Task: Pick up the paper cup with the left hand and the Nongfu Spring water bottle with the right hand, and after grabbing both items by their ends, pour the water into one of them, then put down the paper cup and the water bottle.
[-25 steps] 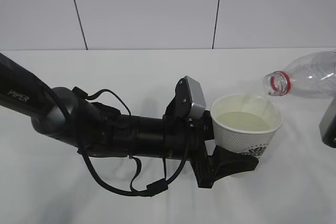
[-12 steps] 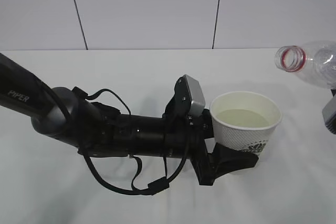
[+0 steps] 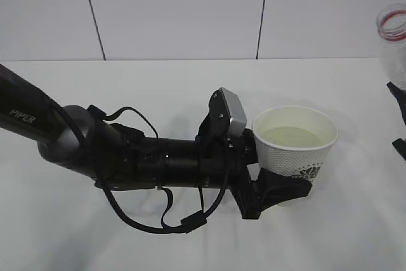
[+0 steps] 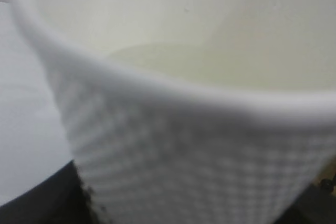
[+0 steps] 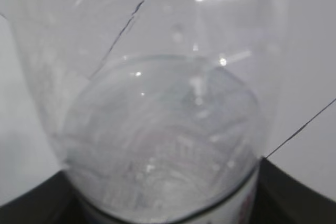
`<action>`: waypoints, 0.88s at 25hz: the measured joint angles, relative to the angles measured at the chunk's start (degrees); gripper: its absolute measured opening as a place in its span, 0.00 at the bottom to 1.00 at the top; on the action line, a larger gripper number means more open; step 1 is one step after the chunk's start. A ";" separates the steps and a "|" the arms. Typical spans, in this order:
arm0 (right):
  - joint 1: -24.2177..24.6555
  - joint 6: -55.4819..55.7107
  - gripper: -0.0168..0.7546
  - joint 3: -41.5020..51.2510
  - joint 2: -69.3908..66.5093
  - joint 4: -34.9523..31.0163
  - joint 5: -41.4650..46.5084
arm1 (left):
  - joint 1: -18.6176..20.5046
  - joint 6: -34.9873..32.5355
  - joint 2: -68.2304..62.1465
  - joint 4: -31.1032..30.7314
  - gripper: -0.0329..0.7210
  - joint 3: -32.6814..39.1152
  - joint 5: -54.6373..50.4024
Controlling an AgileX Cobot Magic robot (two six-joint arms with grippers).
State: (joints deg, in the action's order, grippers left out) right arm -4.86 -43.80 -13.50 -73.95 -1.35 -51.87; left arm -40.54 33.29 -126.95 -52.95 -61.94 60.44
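Note:
The white paper cup (image 3: 295, 154) is held upright above the table, and my left gripper (image 3: 287, 179) is shut on its lower part. Water (image 3: 292, 137) fills the cup partway. In the left wrist view the cup (image 4: 189, 145) fills the frame, with a dark finger (image 4: 39, 200) at the lower left. The clear Nongfu Spring water bottle (image 3: 394, 36) stands nearly upright at the far right edge, showing its red neck ring and open mouth. My right gripper (image 3: 401, 118) is shut on it lower down, mostly cut off. In the right wrist view the bottle (image 5: 163, 145) sits between dark fingers (image 5: 294, 195).
The white table (image 3: 158, 93) runs back to a pale panelled wall (image 3: 177, 11). My left arm (image 3: 127, 160), with looping cables, lies across the left and middle of the table.
The bottle has swung from tilted, with its mouth beside the cup rim, to nearly upright, and has moved up and right to the frame edge. The cup has barely moved.

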 joint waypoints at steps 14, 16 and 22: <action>0.00 29.89 0.63 0.00 0.00 0.00 0.00 | 0.00 0.09 0.00 1.03 0.75 0.00 -0.10; 0.00 34.51 0.63 0.00 0.00 0.00 0.00 | 0.00 0.09 0.00 1.23 0.75 0.00 -0.10; 0.00 44.69 0.63 0.00 0.00 -0.11 0.53 | 0.00 0.09 0.00 1.64 0.75 0.00 -0.10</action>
State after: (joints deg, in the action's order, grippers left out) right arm -4.86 0.89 -13.50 -73.95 -1.46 -51.34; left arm -40.54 33.38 -126.95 -51.31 -61.94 60.33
